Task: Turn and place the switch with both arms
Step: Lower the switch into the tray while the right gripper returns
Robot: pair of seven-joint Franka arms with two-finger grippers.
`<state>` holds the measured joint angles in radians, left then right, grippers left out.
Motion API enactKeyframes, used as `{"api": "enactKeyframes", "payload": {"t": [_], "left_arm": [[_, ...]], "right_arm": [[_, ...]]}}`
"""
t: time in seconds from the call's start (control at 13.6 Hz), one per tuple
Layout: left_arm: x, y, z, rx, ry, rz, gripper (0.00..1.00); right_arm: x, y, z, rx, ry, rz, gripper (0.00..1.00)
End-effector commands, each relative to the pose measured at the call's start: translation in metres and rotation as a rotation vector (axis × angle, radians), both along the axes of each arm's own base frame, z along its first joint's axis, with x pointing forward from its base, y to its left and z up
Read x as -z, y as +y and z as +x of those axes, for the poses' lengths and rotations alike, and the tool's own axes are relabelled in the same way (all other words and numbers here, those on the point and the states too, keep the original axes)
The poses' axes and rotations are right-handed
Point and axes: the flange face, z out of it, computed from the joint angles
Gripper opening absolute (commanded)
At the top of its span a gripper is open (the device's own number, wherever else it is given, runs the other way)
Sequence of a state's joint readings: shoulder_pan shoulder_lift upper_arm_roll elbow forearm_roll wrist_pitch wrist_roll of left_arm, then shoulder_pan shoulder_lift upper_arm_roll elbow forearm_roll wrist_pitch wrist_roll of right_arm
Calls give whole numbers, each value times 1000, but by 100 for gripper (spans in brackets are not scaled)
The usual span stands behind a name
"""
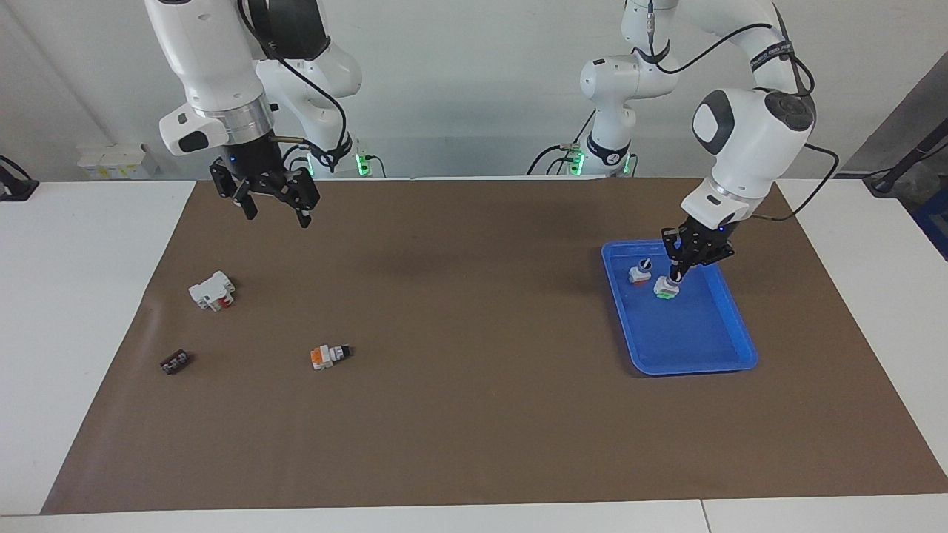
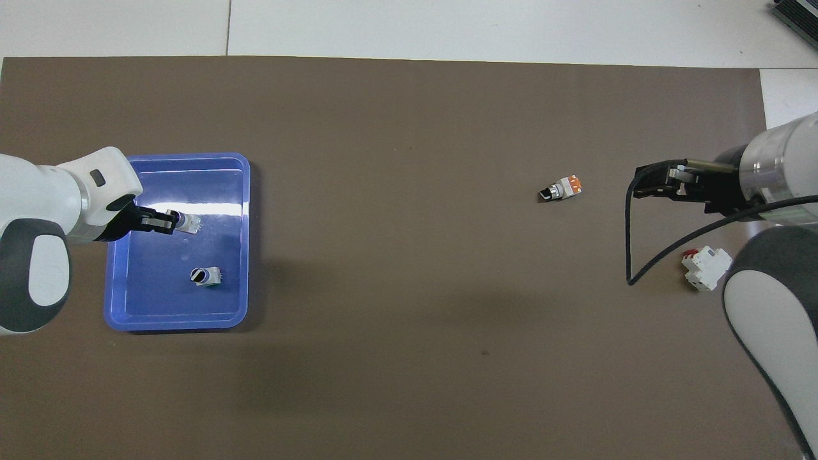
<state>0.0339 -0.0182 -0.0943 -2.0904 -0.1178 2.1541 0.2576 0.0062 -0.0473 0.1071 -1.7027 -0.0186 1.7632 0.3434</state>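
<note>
The switch (image 1: 666, 288) (image 2: 189, 222), white-grey with a green base, hangs tilted in the air above the blue tray (image 1: 692, 366) (image 2: 176, 324). My left gripper (image 1: 675, 276) (image 2: 169, 221) is shut on its knob end. The green base does not touch the tray floor. My right gripper (image 1: 276, 213) (image 2: 647, 184) stands open and holds nothing, up in the air over the mat at the right arm's end of the table, farther from the robots than the white block.
A second switch with a reddish base (image 1: 639, 274) (image 2: 206, 276) stands in the tray beside the held one. On the mat at the right arm's end lie an orange-based switch (image 1: 328, 356) (image 2: 560, 188), a white block with red (image 1: 212, 290) (image 2: 705, 267) and a small black part (image 1: 175, 362).
</note>
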Motion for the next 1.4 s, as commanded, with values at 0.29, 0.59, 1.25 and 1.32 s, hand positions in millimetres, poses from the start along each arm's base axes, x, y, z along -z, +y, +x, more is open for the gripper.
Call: {"api": "enactKeyframes", "payload": {"t": [0.29, 0.59, 1.25, 1.32], "left_arm": [[48, 80, -40, -148, 62, 14, 0], [54, 80, -51, -272, 105, 6, 0], [-34, 37, -19, -114, 49, 123, 99], [-55, 28, -14, -101, 31, 124, 99]], "right_arm": [[-13, -6, 4, -40, -7, -22, 100], [-11, -10, 2, -44, 6, -23, 100], [-15, -57, 1, -85, 47, -24, 100], [-15, -56, 2, -97, 47, -26, 100]]}}
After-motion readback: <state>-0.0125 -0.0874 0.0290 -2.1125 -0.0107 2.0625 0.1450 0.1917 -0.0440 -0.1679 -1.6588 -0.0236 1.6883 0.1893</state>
